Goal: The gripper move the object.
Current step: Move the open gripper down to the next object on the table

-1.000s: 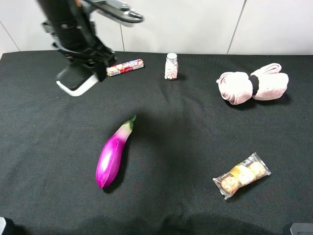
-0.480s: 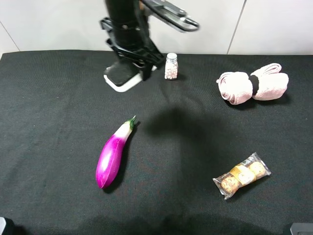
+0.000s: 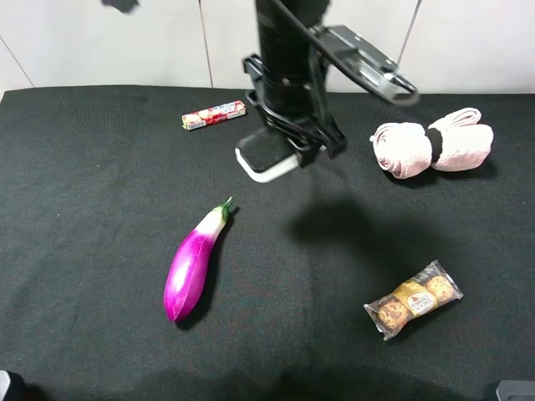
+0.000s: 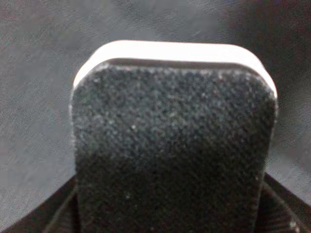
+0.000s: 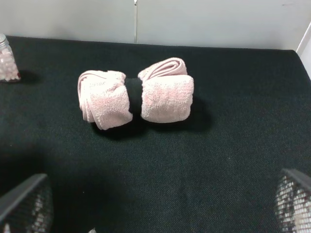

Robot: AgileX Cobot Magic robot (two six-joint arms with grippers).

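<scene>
Above the mid-rear of the worktop (image 3: pixel 100 251), the left arm (image 3: pixel 288 67) held the block (image 3: pixel 266 154) clear of it, jaws clamped across one end (judged light, stiff, felt-topped, best gripped by its white edges), while the right jaws stood apart.

Lab test bench: black cloth table (image 3: pixel 75 209), bare white wall panels (image 3: pixel 476 42) at far side, eggplant (image 3: pixel 191 266), towel (image 3: pixel 432 142), snack packet (image 3: pixel 413 299) spread apart.

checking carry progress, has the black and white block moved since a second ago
Yes. The block went right: from left of the candy bar to right of it, nearer the pink towel.
</scene>
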